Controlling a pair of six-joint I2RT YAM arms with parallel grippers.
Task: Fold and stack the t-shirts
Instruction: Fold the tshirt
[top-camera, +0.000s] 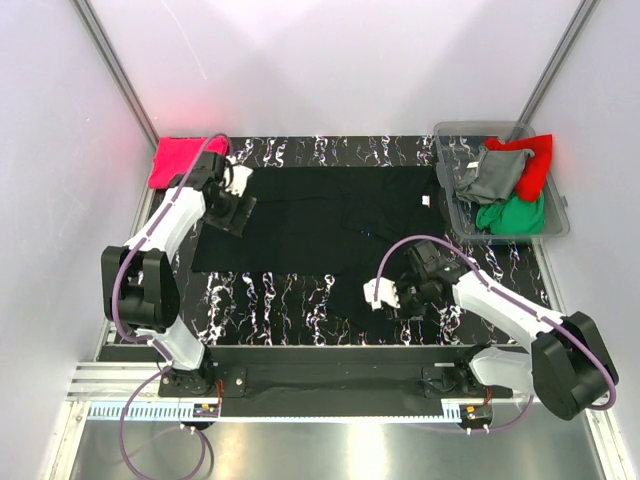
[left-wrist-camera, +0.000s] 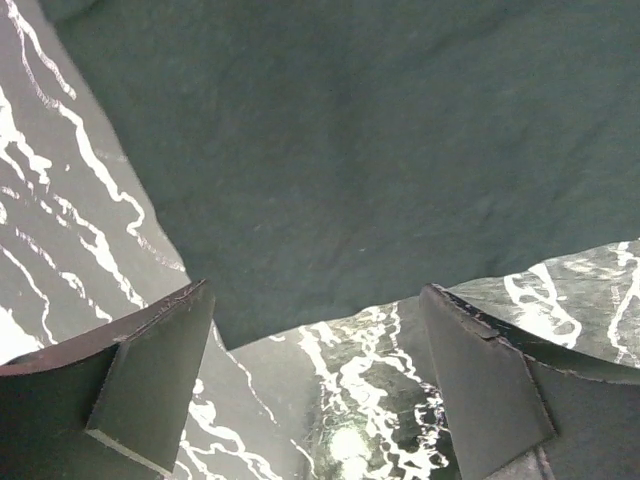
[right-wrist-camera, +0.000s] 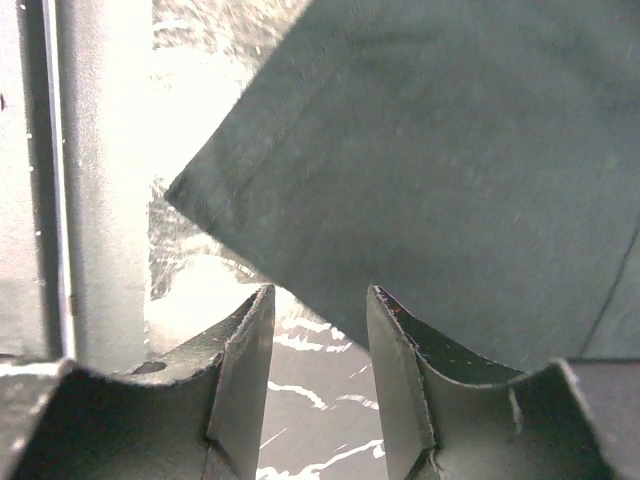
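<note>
— Claws first: left claw (top-camera: 232, 213)?
— Spread wide, gripping nothing. Hangs over the left edge of the black t-shirt (top-camera: 310, 220), with its fingers (left-wrist-camera: 150, 380) low over the black marbled table (top-camera: 270, 295), just short of the hem.
— And right claw (top-camera: 398, 298)?
— Parted too, though narrower, with nothing between the fingers (right-wrist-camera: 245, 380). Sits low at the near corner of the same shirt, the stitched corner hem just beyond the tips. Cannot tell whether touching.
— Lie of the black one?
— Spread flat across mid-table, with one part reaching toward the near edge on the right.
— Any writing?
— Small white neck label (top-camera: 425, 202) toward the right end and a tiny light-blue mark (top-camera: 362, 232) mid-cloth. Both too small to read.
— Other shirts?
— Pink-red t-shirt (top-camera: 180, 160) at the far left corner, near the left arm. Grey t-shirt (top-camera: 495, 178), red t-shirt (top-camera: 532, 160) and green t-shirt (top-camera: 515, 215) heaped in a clear plastic bin (top-camera: 480, 126) at the far right, with the red draped over the rim.
</note>
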